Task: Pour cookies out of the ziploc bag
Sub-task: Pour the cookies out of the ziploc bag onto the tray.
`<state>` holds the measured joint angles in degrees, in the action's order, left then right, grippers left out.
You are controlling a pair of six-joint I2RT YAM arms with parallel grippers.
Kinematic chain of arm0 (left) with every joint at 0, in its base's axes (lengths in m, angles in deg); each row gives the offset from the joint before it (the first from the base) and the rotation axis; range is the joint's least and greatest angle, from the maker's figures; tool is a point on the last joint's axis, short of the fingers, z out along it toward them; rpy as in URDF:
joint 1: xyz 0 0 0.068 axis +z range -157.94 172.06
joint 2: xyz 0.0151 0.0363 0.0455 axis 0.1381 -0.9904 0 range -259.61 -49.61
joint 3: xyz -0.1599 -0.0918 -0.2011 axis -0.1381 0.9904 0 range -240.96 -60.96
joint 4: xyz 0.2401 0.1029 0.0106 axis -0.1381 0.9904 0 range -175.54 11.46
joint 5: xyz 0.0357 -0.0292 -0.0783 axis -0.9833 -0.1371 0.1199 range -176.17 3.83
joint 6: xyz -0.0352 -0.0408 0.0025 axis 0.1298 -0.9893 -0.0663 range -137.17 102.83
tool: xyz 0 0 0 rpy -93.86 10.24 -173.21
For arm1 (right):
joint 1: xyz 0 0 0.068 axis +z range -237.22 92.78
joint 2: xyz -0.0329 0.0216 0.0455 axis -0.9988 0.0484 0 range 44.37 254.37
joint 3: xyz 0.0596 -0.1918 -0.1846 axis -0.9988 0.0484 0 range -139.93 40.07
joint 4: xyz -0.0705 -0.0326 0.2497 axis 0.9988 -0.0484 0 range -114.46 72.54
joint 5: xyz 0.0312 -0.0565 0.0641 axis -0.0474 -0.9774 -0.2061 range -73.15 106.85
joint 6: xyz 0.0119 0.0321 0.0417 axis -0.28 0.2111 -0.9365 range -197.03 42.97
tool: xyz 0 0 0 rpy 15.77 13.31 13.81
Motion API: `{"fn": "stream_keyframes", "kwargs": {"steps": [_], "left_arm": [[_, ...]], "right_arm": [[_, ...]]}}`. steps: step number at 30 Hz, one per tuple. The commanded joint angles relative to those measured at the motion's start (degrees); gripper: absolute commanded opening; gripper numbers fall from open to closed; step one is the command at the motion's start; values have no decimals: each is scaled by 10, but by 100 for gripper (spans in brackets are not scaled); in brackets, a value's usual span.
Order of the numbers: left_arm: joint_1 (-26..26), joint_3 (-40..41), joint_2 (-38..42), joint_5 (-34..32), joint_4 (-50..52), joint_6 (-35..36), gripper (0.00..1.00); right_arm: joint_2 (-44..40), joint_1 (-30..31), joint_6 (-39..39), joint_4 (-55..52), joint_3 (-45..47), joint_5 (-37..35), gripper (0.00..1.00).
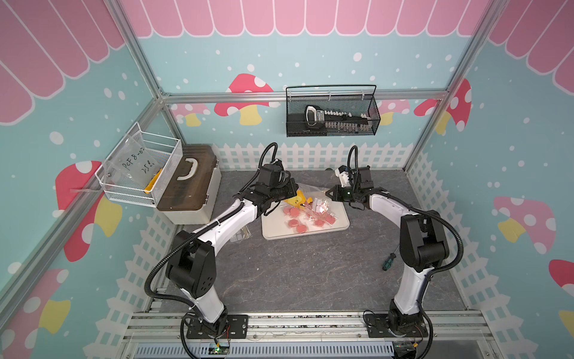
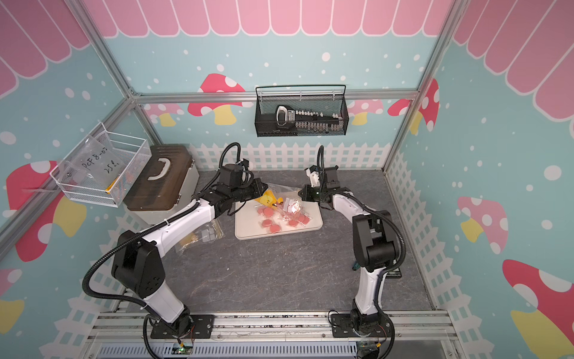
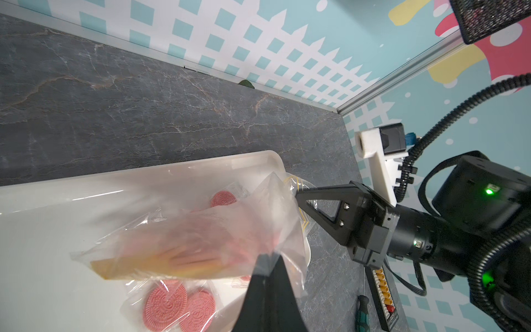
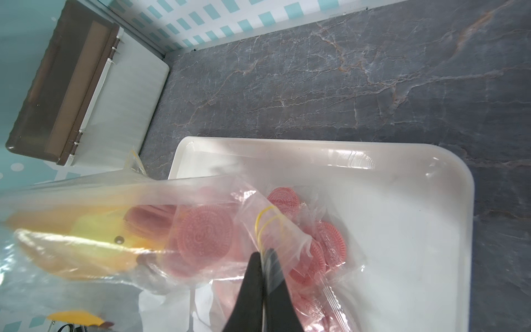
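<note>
Sagging above the worktop [image 1: 310, 273] and its white tray [image 1: 271, 231], the limp, slippery ziploc bag [image 3: 201, 244] is being held by both pincers, with the left pincer [image 3: 268, 258] and the right pincer [image 4: 263, 254] each clamped tight on thin film. The cookies [image 1: 293, 212], light but brittle, are lying mostly on the tray, with some apparently inside the bag. The bag's bare edges are judged the safest hold.
</note>
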<state>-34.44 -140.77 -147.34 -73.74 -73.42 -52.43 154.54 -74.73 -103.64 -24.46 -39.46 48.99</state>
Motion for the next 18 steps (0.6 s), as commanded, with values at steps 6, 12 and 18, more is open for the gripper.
{"fn": "stream_keyframes", "kwargs": {"steps": [6,12,18], "left_arm": [[-5,-21,-7,-5,-12,11,0],[-6,-21,-8,-4,-12,10,0],[-5,-23,1,-20,-1,25,0]], "right_arm": [[10,-15,6,-3,-18,-3,0],[21,-17,-3,-2,-35,12,0],[6,-15,-29,35,-9,48,0]]}}
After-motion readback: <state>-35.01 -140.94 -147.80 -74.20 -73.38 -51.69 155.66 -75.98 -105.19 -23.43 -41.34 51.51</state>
